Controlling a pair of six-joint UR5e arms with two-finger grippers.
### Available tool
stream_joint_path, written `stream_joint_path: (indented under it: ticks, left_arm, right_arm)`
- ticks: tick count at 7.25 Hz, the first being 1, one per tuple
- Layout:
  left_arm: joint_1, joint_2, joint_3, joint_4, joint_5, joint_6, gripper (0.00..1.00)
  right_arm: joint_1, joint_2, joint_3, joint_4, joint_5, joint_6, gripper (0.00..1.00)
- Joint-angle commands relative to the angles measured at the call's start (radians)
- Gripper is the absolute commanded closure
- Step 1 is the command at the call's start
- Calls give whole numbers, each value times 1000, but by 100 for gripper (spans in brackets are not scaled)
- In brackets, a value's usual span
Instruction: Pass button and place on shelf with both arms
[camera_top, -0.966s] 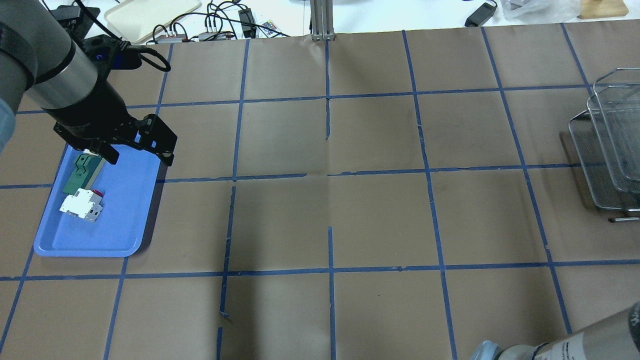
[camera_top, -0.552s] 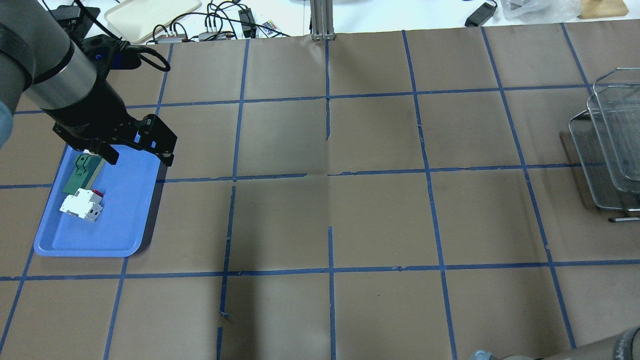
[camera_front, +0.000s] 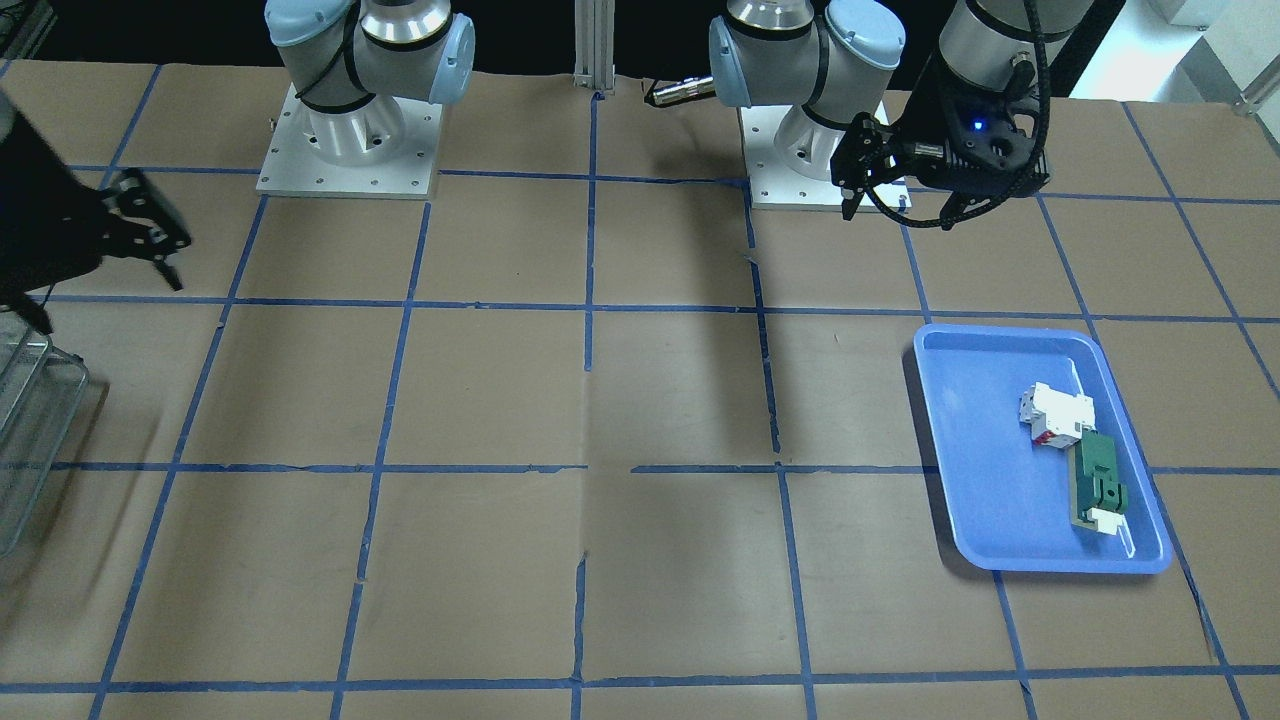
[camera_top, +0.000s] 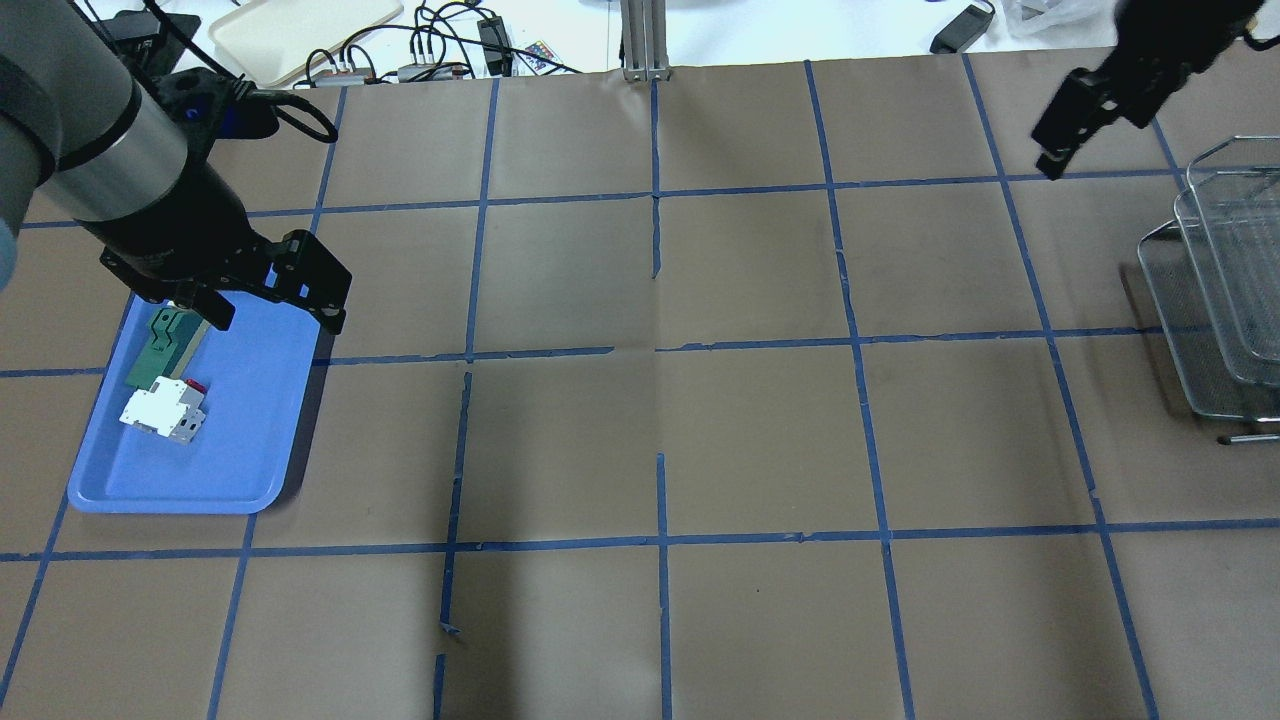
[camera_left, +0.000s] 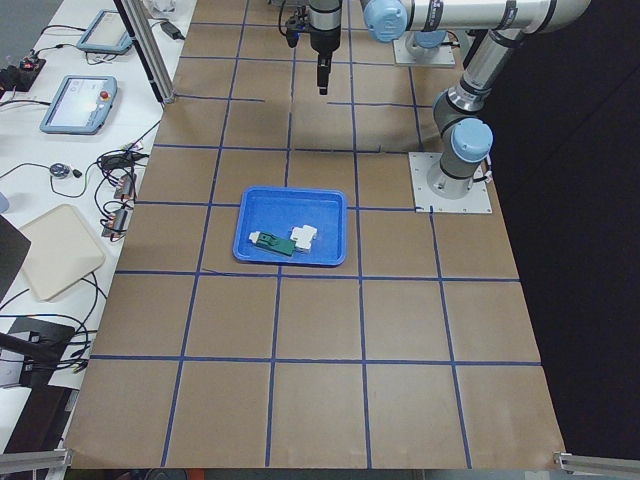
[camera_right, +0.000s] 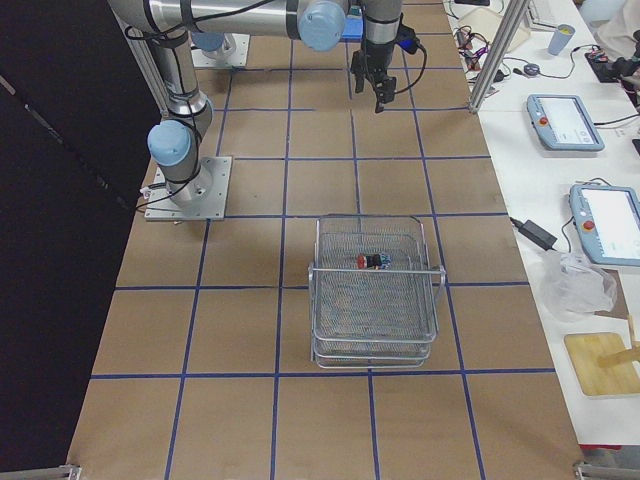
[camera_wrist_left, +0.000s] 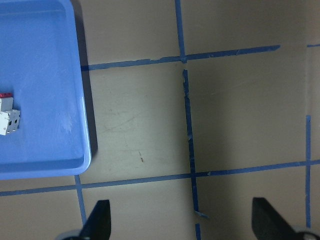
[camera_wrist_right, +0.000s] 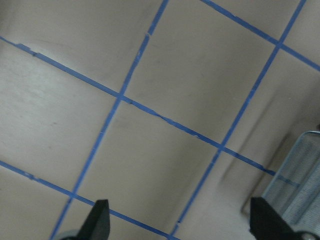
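The button (camera_right: 375, 261), with its red head and black collar, lies on the grey wire shelf (camera_right: 340, 300) and shows only in the exterior right view. The shelf stands at the table's right end (camera_top: 1215, 300), and its corner shows in the right wrist view (camera_wrist_right: 295, 175). My right gripper (camera_top: 1060, 140) is open and empty, raised beside the shelf and apart from it (camera_front: 100, 280). My left gripper (camera_top: 278, 318) is open and empty above the far corner of the blue tray (camera_top: 250, 450); it also shows in the front view (camera_front: 900, 212).
The blue tray (camera_front: 975, 450) holds a white-and-red block (camera_top: 165, 412) and a green-and-white flat part (camera_top: 165, 345). Brown paper with blue tape lines covers the table. Cables and a beige tray (camera_top: 300, 30) lie past the far edge.
My right arm has left the bottom right edge of the overhead view, and its gripper now shows at the top right near the shelf. My left gripper has barely moved.
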Motion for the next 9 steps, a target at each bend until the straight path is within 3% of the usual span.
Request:
stream_joint_path:
  ticks: [1,3,4,5,6,8,9]
  left_arm:
    - [0,0,-2,0,1,1,0]
    - [0,-3,-2,1,3,1,0]
    - [0,-2,-2,0,3,1,0]
    - [0,0,-4,0,4,1,0]
    - [0,1,-2,-2,1,-2,0]
    - [0,9,-2,-14,6,-7,0]
    - [0,15,-1,-26,9,-7,0]
  right_arm:
    - [182,-16,-15,17,72,325,0]
    - [234,-15,-14,33,137,531,0]
    - [227,-12,5,41,124,545,0]
    - [227,-15,5,38,9,553,0]
    - [222,-15,6,41,-14,556,0]
    - [225,-16,9,59,-11,570,16]
    - [221,-15,11,55,-11,569,2]
